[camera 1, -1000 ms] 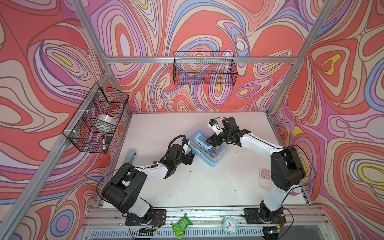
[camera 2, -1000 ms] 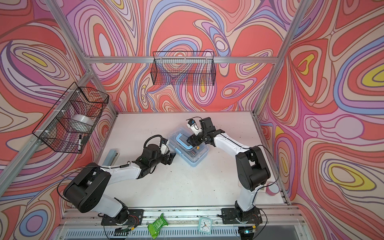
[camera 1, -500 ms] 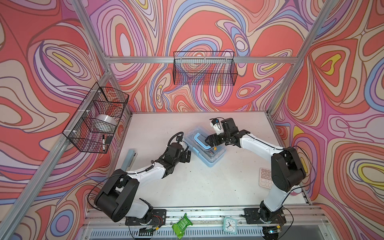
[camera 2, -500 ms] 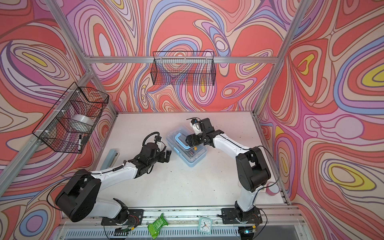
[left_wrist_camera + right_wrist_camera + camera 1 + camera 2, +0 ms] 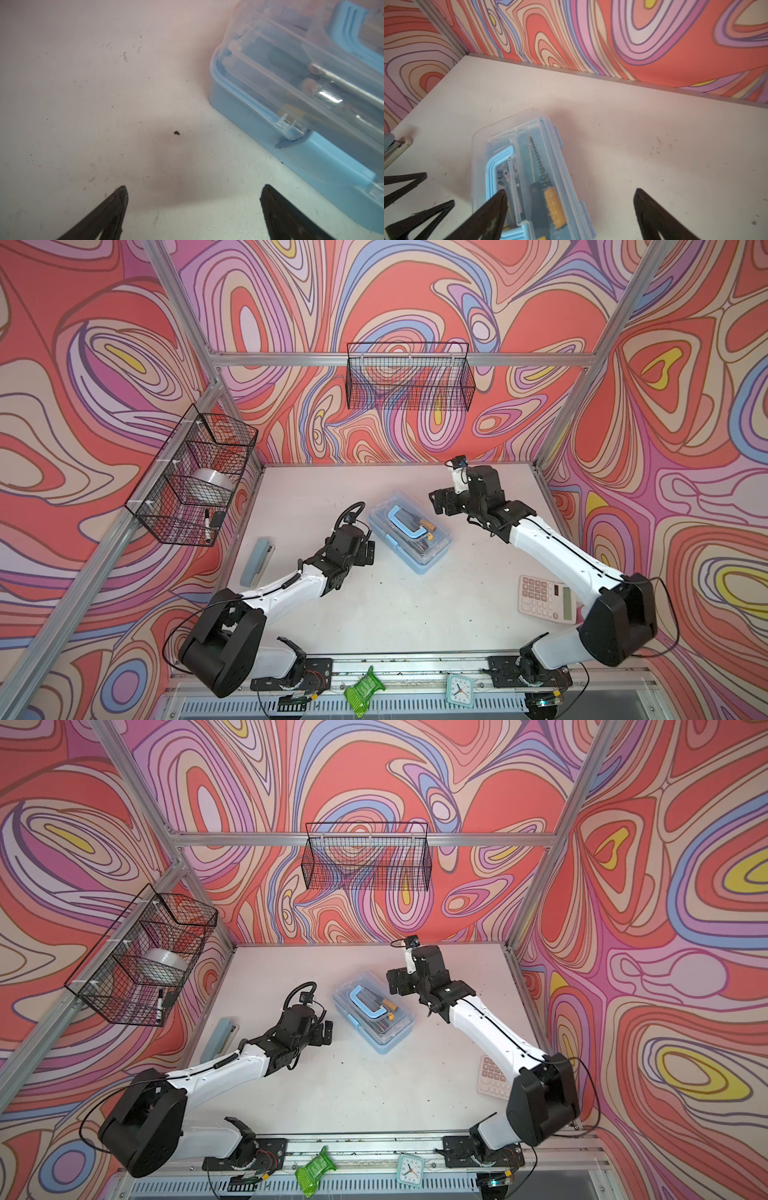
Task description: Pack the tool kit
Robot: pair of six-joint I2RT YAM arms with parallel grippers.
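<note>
While left tool (image 5: 193,188) and right tool (image 5: 571,191) gape released, the rectangular light-blue plastic tool kit (image 5: 415,545) wears a glossy clear lid (image 5: 291,83).

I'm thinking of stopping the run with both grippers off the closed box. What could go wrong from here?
1. The clear clasp may not be snapped onto the tool kit; lifting it could let it fall open.
2. The open left gripper sits close beside the kit; a careless swing could shove it.
</note>
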